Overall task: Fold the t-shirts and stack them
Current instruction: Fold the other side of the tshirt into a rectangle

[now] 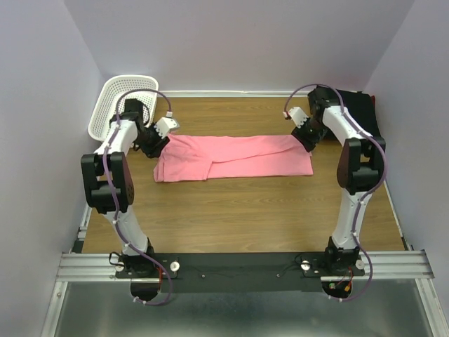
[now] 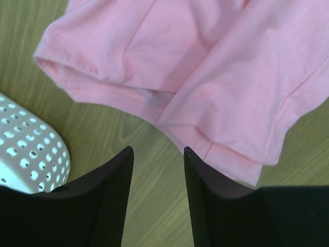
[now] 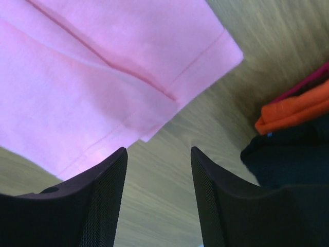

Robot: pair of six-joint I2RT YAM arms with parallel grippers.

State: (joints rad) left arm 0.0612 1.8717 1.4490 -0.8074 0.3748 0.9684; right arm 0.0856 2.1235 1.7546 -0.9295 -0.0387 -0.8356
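A bright pink t-shirt [image 1: 235, 157] lies folded into a long strip across the middle of the wooden table [image 1: 238, 217]. My left gripper [image 1: 160, 145] hovers at its left end, open, with bare wood between the fingers [image 2: 115, 200] and pink cloth [image 2: 205, 72] just beyond them. At the strip's right end my right gripper [image 1: 306, 137] stands open too, nothing between its fingers [image 3: 105, 200]; the pink hem corner [image 3: 128, 77] lies ahead of it. An orange-red shirt [image 3: 295, 108] and a black shirt [image 3: 293, 159] are piled at the far right, black cloth [image 1: 361, 112] showing behind the right arm.
A white lattice basket [image 1: 123, 102] leans at the back left corner, its wall [image 2: 28, 149] close to the left fingers. Purple walls close in the table on three sides. The metal rail [image 1: 238, 265] with the arm bases runs along the near edge.
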